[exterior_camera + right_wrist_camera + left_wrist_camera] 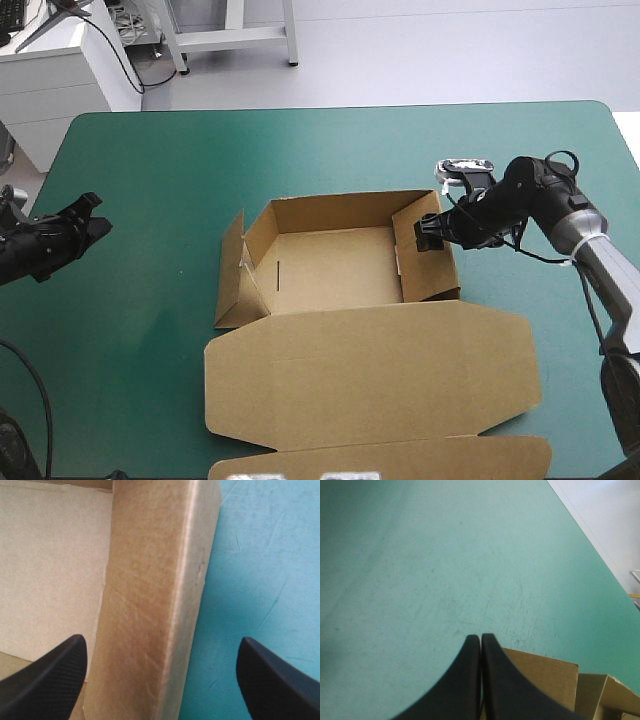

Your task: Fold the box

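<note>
A: Where's the box [340,270]?
B: Middle of the tabletop [150,160], tray open, lid flat; right pincer [428,232] wide astride its right wall [155,580]; left pincer [90,218] closed, well apart.
A: Risk?
B: Unbraced; 1 shove could slide it away.

All three views share the brown cardboard box [330,260]. The high view looks down over the whole teal-green-covered desk [130,330], the right wrist view sits close on its wall, and the left wrist view looks low across the cover.
</note>
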Robot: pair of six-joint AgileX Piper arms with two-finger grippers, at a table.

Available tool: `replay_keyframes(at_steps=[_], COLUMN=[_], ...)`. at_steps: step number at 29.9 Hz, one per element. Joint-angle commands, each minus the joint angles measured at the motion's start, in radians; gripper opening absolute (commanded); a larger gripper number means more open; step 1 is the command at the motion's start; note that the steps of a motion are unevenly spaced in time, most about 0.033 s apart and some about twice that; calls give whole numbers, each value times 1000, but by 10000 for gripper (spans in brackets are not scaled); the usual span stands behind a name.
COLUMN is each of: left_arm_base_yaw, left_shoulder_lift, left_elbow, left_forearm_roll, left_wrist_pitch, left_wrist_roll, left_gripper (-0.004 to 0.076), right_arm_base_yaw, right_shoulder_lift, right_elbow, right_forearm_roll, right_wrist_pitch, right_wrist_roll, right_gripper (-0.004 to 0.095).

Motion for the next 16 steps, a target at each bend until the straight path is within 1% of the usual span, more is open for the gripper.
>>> replay_keyframes(at_steps=[1,4,8,12,16], left_arm_base_yaw=[3,3,3,3,3], left_shoulder_lift=[-31,-31,-31,-31,-31], left_elbow=[-26,-26,-26,-26,-26], left_forearm_roll=[-48,-48,-46,-46,-46], left_wrist_pitch=[-11,-11,-9,-8,-8], left_wrist_roll=[-4,-4,-4,1,-1], left_gripper=[-8,-8,-8,-8,-8], right_arm_base_yaw=[-1,-1,0,18,83], right_shoulder_lift=[-35,-35,-37,-68,-110], right_elbow=[-85,-157,-232,-239,-237], right_forearm_roll=[-36,-83,-122,-213,-299], right_wrist_pitch=[54,143,250,250,250], right_wrist_roll=[70,115,125,169,215], right_gripper=[783,783,783,783,783])
